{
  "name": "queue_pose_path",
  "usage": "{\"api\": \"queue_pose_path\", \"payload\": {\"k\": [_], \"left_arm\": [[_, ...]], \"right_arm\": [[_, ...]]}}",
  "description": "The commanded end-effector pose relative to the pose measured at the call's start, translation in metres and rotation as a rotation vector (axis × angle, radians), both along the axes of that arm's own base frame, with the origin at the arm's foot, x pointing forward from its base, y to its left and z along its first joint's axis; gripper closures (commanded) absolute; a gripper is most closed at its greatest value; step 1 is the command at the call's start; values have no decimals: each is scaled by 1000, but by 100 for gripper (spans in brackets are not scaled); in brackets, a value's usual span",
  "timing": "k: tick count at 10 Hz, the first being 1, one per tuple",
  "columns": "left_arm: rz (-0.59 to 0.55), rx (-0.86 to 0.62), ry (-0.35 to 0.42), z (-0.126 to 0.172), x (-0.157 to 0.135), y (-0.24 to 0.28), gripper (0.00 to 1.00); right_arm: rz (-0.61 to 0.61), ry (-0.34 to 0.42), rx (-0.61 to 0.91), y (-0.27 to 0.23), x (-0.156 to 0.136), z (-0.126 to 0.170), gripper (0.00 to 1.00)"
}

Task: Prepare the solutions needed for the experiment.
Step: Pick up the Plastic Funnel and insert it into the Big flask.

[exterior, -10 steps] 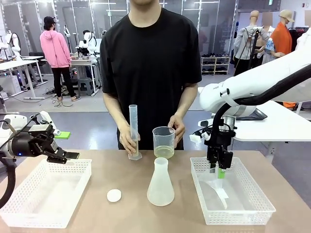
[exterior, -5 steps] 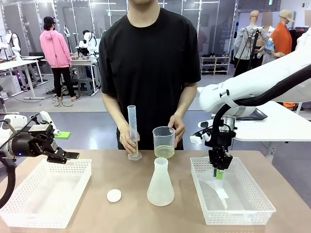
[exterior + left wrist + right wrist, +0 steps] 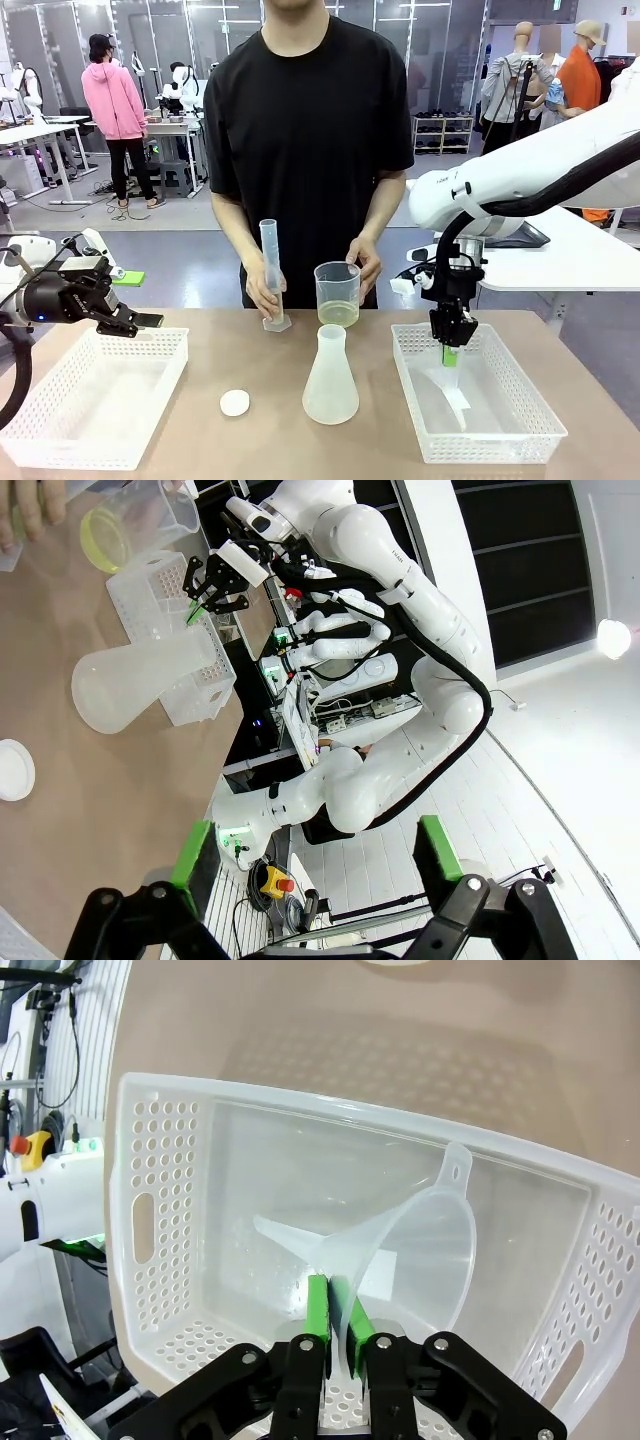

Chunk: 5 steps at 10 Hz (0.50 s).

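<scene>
The solutions show as a shallow pale yellow-green layer (image 3: pixel 337 314) in a clear beaker (image 3: pixel 337 290) that the person steadies with one hand; the liquid (image 3: pixel 104 536) is seen from above in the left wrist view. The person's other hand holds a graduated cylinder (image 3: pixel 270 270) upright on the table. A frosted conical flask (image 3: pixel 330 377) stands at table centre. My right gripper (image 3: pixel 452 345) is down in the right basket (image 3: pixel 520 440), shut on the rim of a clear funnel (image 3: pixel 425 1250), its green pads (image 3: pixel 318 1310) pinching the edge. My left gripper (image 3: pixel 135 322) hangs open above the left basket (image 3: pixel 60 455).
A small white round disc (image 3: pixel 235 402) lies on the table left of the flask (image 3: pixel 140 680). The two white perforated baskets flank the table's middle. The person stands close at the far edge. Another person and other tables are far behind.
My right gripper has closed its jaws onto the funnel's rim in the basket. The person has shifted the graduated cylinder slightly left. The left arm has not moved.
</scene>
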<state>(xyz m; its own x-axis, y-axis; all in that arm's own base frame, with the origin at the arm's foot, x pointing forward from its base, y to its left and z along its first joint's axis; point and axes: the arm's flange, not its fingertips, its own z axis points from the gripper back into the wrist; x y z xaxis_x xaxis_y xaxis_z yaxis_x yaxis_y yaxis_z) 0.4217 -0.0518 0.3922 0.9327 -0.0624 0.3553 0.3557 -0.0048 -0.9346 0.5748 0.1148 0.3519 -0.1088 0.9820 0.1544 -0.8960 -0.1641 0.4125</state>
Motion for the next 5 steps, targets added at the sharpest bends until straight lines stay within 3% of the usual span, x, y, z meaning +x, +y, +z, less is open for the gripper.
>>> {"api": "queue_pose_path", "payload": {"k": [1,5], "left_arm": [[0,-3,-1,1,0,0,0],[0,-3,-1,1,0,0,0]], "right_arm": [[-48,-36,-35,0,-2,9,100],[-177,-263,-21,-12,-41,68,100]]}}
